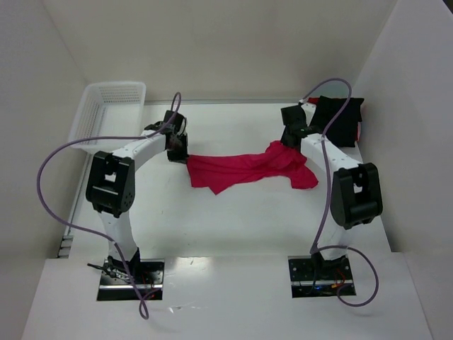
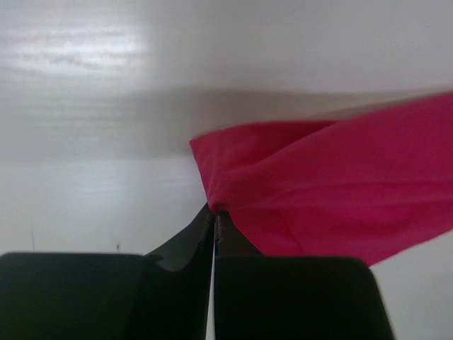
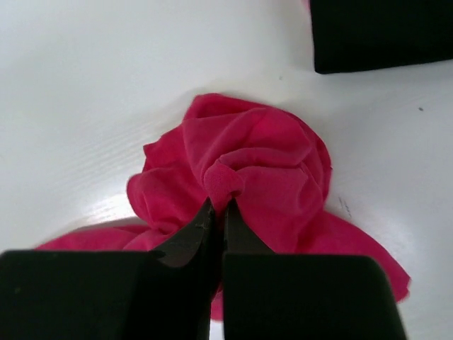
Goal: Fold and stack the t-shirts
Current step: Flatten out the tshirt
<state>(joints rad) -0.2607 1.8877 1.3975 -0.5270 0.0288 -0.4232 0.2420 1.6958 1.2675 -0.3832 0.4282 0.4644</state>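
The soft pink-red cloth t-shirt [image 1: 244, 170] lies in the middle of the white desk [image 1: 233, 219]. It is pulled into a long band between the two arms. The left pincer [image 2: 214, 218] is pressed together on one corner of the shirt. The right pincer [image 3: 218, 210] is pressed together on a bunched-up bit at the other end. I think each one grips an end so the shirt can be pulled flat for folding. Both arms reach far out over the desk, bent at the elbow, tips low and turned toward each other. A black folded cloth [image 1: 341, 119] sits at the far right, maybe where the stack goes.
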